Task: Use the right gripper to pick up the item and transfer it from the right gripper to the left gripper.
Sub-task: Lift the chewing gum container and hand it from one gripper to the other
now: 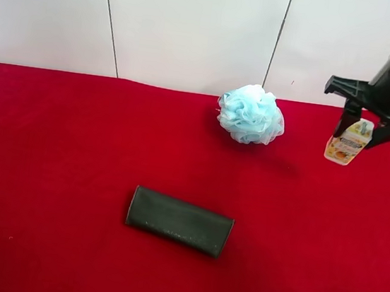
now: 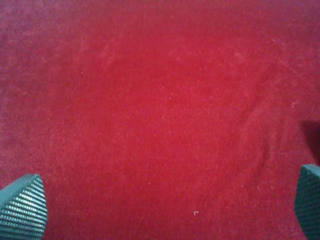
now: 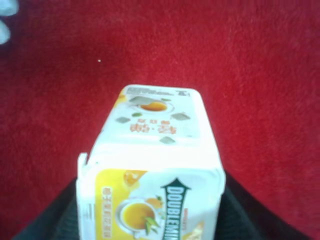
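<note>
I have the right gripper [image 1: 365,131] closed on the small white and yellow plastic gum box [image 1: 348,147], the one printed with a cup of tea and the word DOUBLEMINT. My right wrist camera shows the box [image 3: 155,170] filling the space between the dark fingers [image 3: 250,215], one at each of its sides, so the arm at the exterior high view's right is my right arm. From above, the box hangs tilted under the black gripper at the far right of the red velvet-like tablecloth [image 1: 49,171], close to the white tiled wall [image 1: 188,24]. I cannot tell whether its lower end touches the cloth.

Near the box, towards the middle of the table's back edge, lies a pale blue mesh bath sponge [image 1: 251,114], apart from both box and gripper. A flat, dark, oblong pouch [image 1: 179,220] lies well apart from them, nearer the front and roughly central, set at a slight angle.

My left gripper [image 2: 165,205] is spread wide, its ribbed dark fingertips [image 2: 22,207] at opposite corners of the left wrist picture with only bare red cloth between them. I cannot see that arm in the high view
</note>
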You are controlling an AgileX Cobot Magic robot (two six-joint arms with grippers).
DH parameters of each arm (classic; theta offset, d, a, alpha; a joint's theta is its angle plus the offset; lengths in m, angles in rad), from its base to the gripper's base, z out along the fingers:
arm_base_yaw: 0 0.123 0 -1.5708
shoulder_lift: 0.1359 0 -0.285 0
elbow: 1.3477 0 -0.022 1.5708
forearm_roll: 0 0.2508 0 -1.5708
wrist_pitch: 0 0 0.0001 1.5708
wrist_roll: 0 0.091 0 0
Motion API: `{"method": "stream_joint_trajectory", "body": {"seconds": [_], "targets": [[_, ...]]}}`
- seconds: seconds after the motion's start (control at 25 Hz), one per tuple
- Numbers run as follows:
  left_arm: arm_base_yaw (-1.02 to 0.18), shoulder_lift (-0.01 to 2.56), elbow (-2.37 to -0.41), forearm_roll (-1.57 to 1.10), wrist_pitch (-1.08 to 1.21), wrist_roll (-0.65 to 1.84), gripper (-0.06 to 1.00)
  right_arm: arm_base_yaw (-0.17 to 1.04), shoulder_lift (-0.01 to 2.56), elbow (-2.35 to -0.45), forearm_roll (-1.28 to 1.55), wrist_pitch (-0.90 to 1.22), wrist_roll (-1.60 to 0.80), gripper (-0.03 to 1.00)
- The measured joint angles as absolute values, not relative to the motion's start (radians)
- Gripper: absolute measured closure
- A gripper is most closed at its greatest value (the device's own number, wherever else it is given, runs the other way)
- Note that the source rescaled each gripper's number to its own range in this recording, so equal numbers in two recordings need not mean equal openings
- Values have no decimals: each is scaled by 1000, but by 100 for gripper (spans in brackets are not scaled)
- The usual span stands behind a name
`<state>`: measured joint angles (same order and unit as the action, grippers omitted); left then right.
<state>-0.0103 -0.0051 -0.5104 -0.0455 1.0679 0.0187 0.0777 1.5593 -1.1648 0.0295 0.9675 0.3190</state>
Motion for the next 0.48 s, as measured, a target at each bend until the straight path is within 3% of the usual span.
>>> {"method": "stream_joint_trajectory", "body": {"seconds": [0.48], "targets": [[-10,-5,-510,-46,1068,19,-6,78,1428,-1165,145,1056,65,94]]}}
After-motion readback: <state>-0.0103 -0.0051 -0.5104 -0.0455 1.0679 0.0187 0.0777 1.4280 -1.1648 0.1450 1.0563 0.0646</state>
